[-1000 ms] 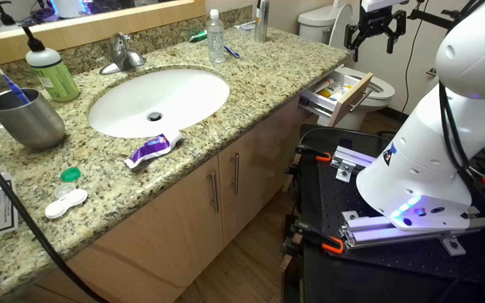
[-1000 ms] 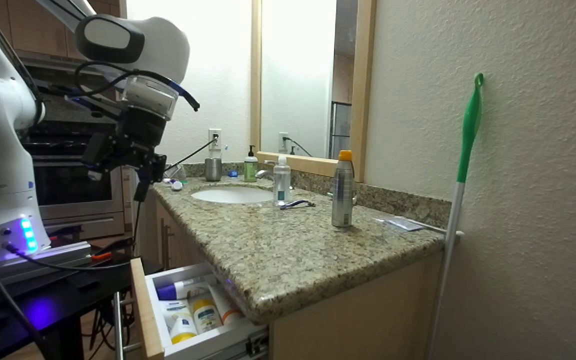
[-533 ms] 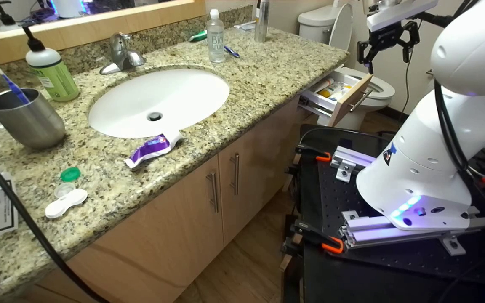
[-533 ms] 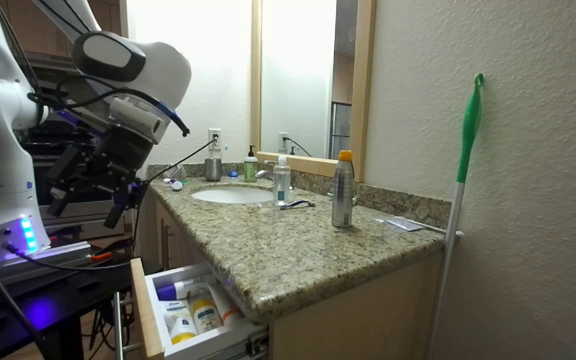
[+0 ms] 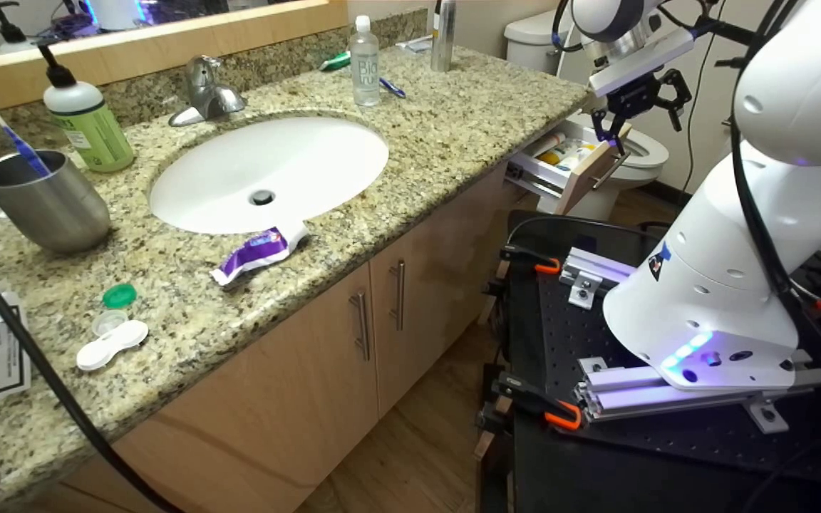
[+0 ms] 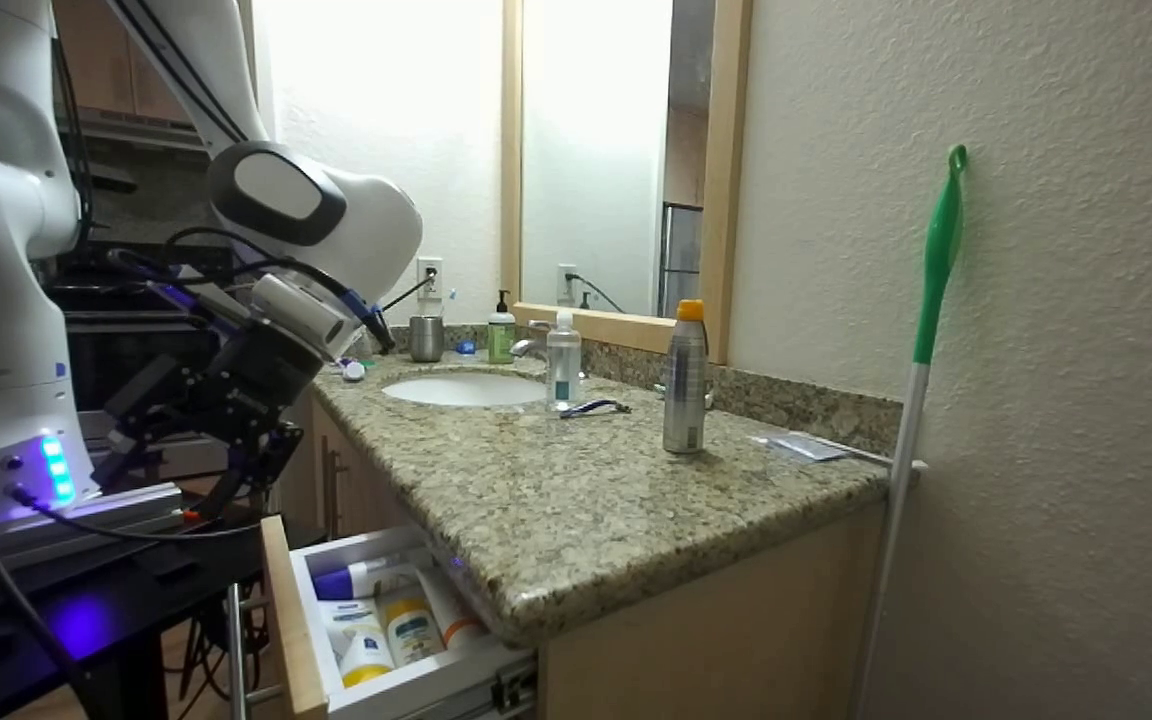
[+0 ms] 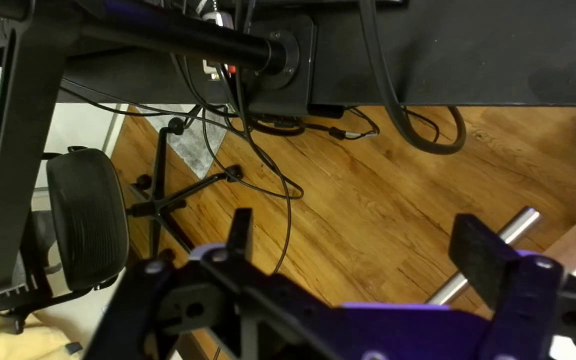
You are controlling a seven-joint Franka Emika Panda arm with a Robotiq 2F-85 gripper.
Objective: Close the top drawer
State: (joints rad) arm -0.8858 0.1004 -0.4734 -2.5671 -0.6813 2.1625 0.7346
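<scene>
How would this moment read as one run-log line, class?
task: close shallow tan wooden top drawer | drawer: open, white plastic tubes inside | black two-fingered gripper: open, empty, near silver metal bar handle | contact: unclear

Bathroom in a home. A granite vanity counter (image 5: pixel 453 132) holds an oval white sink (image 5: pixel 275 160) with a chrome faucet (image 5: pixel 209 92), below a wood-framed mirror (image 6: pixel 596 160). Around the sink stand a green soap pump bottle (image 5: pixel 93 128) and a metal cup (image 5: pixel 47 203) with a toothbrush (image 5: pixel 7 130) in it; a crumpled toothpaste tube (image 5: pixel 259 253) and a white contact lens case (image 5: pixel 111 345) lie nearby. The pulled-out top drawer (image 6: pixel 292 610) holds toiletry tubes (image 6: pixel 412 632). A white toilet (image 5: pixel 642 172) stands past the counter's end. In an exterior view, a household oven (image 6: pixel 151 348) shows in the background.
</scene>
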